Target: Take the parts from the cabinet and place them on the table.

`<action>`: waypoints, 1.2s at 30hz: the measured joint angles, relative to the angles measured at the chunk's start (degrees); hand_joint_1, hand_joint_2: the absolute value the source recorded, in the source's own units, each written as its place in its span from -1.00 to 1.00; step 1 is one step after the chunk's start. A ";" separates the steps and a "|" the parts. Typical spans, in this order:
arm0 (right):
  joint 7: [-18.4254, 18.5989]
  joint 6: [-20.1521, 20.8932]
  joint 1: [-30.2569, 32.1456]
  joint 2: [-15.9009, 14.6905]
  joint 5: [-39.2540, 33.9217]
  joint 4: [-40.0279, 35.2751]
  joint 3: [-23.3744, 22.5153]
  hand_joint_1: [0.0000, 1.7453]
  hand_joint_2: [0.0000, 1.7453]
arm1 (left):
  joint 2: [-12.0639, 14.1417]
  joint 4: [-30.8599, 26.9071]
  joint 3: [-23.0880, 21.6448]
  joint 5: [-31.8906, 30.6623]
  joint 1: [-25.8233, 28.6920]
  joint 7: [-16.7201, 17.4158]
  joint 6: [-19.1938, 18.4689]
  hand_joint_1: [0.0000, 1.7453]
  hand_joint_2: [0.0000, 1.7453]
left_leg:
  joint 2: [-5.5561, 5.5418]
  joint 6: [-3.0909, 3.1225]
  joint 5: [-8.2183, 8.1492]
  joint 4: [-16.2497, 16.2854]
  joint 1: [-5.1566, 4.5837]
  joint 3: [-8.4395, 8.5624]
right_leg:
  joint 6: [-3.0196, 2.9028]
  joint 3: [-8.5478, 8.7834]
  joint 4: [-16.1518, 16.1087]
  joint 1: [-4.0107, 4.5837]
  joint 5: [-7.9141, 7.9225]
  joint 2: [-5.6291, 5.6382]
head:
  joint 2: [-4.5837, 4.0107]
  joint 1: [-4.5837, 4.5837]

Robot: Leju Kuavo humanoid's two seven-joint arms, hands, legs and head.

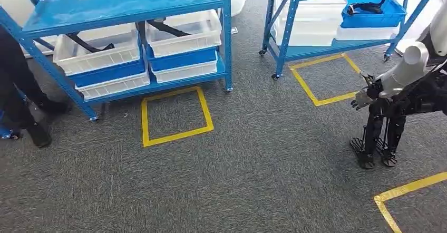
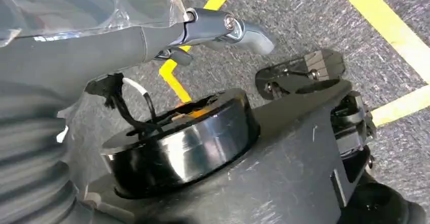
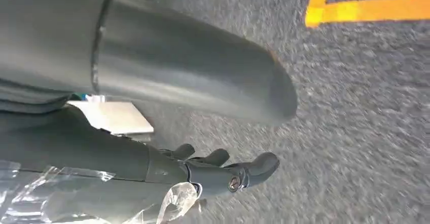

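Right wrist view shows our right robot hand hanging empty, fingers apart, the cabinet seemingly beyond reach; the left robot hand is open, too.

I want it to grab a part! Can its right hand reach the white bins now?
Probably not yet. The right hand hangs over the carpet, holding nothing, and the white bins sit on the blue rack across more carpet.

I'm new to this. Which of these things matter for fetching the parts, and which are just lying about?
For the job:
- left blue cabinet
- right blue cabinet
- white bins
- black parts inside them

Just about:
- yellow tape squares on the carpet
- a person's legs
- a humanoid robot standing at the right
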 joint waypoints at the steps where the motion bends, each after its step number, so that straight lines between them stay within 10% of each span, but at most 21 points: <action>1: -0.09 0.00 -0.08 0.33 0.02 0.00 0.02 -1.00 -1.00 | 0.11 0.02 -0.02 -0.07 -0.01 0.22 0.18 -1.00 1.00 | 0.56 -0.21 -0.38 0.73 0.15 0.02 | -0.33 0.26 -0.29 -0.44 0.12 -0.96 | 0.02 0.00; 3: -0.07 0.00 0.09 0.05 0.00 0.04 0.04 -1.00 -1.00 | 0.05 0.02 -0.33 -0.13 -0.29 0.85 0.46 -1.00 1.00 | 5.54 -1.21 -3.89 6.82 0.09 -2.79 | -0.99 0.63 -0.37 -0.32 -0.23 -2.29 | 0.02 -0.15; 6: -0.09 0.02 0.46 -0.02 0.00 0.24 0.09 -1.00 -1.00 | 0.07 0.02 -0.52 -0.07 -0.80 1.01 0.57 -1.00 1.00 | 6.72 -1.86 -8.60 19.56 0.69 -9.44 | -1.07 0.77 -0.33 -0.04 -0.63 -4.77 | 0.02 -0.18; 9: -0.15 0.37 0.23 -0.04 0.00 0.24 0.11 -1.00 -1.00 | 0.07 0.02 -0.92 -0.13 -0.77 1.36 0.70 -1.00 1.00 | 7.42 -1.41 -3.33 11.89 0.67 -5.53 | -0.94 1.58 -0.35 0.04 -1.17 -6.62 | 0.02 -0.20; 11: -0.22 0.50 0.28 0.02 0.00 0.24 0.13 -1.00 -1.00 | 0.07 0.02 -1.07 -0.17 -0.48 1.97 0.92 -1.00 1.00 | 12.00 0.01 0.49 1.63 -0.05 -0.55 | -0.65 2.18 -0.40 0.17 -1.57 -7.56 | 0.00 -0.17; 12: -0.26 0.52 0.24 0.07 0.00 0.24 0.22 -1.00 -1.00 | 0.06 0.02 -1.18 -0.17 -0.57 2.21 1.16 -1.00 1.00 | 12.21 0.15 -0.16 0.78 -0.61 -0.50 | -0.17 2.33 -0.25 0.58 -1.93 -8.04 | 0.02 -0.20; 16: -0.48 0.94 -0.76 0.09 0.00 0.24 0.55 -1.00 -1.00 | 0.07 0.02 -1.25 -0.13 -0.43 2.47 1.36 -1.00 1.00 | 9.67 1.00 0.24 -0.18 -0.35 -0.14 | 1.11 3.68 -1.04 0.70 -2.43 -10.38 | 0.02 -0.17; 18: -0.50 1.09 -0.19 0.13 0.00 0.24 0.66 -1.00 -1.00 | -0.04 0.02 -1.25 -0.13 -0.43 2.65 1.36 -1.00 1.00 | 8.51 1.36 0.52 -0.63 0.24 0.59 | 1.48 2.14 3.22 0.26 -5.08 -5.10 | 0.02 -0.13; 21: -0.59 1.09 0.04 0.11 0.00 0.24 0.92 -1.00 -1.00 | -0.07 0.02 -1.27 -0.13 -0.43 2.87 1.36 -1.00 1.00 | 6.91 1.75 0.45 -0.59 0.23 0.66 | 1.91 -5.52 17.04 0.10 -10.23 -3.11 | 0.02 -0.09; 24: -0.57 1.11 0.29 0.11 -0.02 0.24 1.03 -1.00 -1.00 | -0.07 0.02 -1.27 -0.11 -0.39 2.87 1.36 -1.00 1.00 | 4.35 1.56 0.14 -0.53 0.33 1.32 | 2.02 -4.50 11.56 -0.08 -4.29 -2.91 | 0.02 -0.13; 26: -0.48 1.11 0.57 0.07 -0.07 0.28 1.05 -1.00 -1.00 | -0.13 0.02 -1.29 -0.11 -0.39 2.87 1.34 -1.00 1.00 | 3.08 1.03 -0.32 -0.41 0.41 1.75 | 2.01 -0.51 0.91 -0.58 1.29 0.36 | 0.02 -0.11; 27: -0.48 1.20 0.64 0.07 -0.09 0.33 1.05 -1.00 -1.00 | -0.13 0.02 -1.29 -0.11 -0.46 2.87 1.31 -1.00 1.00 | 2.60 0.54 -0.80 -0.07 -0.07 1.19 | 1.75 0.17 -0.58 -0.52 0.33 1.94 | 0.02 -0.11; 31: -0.50 1.92 -0.06 0.24 -0.35 0.33 1.05 -1.00 -1.00 | -0.07 0.02 -1.27 -0.02 -0.45 2.73 1.18 -1.00 1.00 | 0.89 -0.57 -1.07 -0.21 0.41 1.04 | 0.10 0.38 -0.65 -0.41 0.30 -0.34 | 0.02 -0.11; 33: -0.61 2.21 0.09 0.29 -0.53 0.35 1.05 -1.00 -1.00 | 0.00 0.02 -1.27 0.11 -0.45 2.36 1.18 -1.00 1.00 | 5.00 -1.29 -3.66 4.23 0.47 -0.70 | -0.59 0.77 -0.80 -0.53 0.08 -1.36 | 0.02 -0.15; 36: -1.01 2.21 0.35 0.29 -0.85 0.41 1.05 -1.00 -1.00 | 0.00 0.02 -1.18 0.41 -0.84 1.60 1.27 -1.00 1.00 | 6.67 -2.13 -9.41 18.47 0.98 -8.16 | -0.90 0.93 -0.76 -0.38 -0.32 -2.83 | 0.02 -0.20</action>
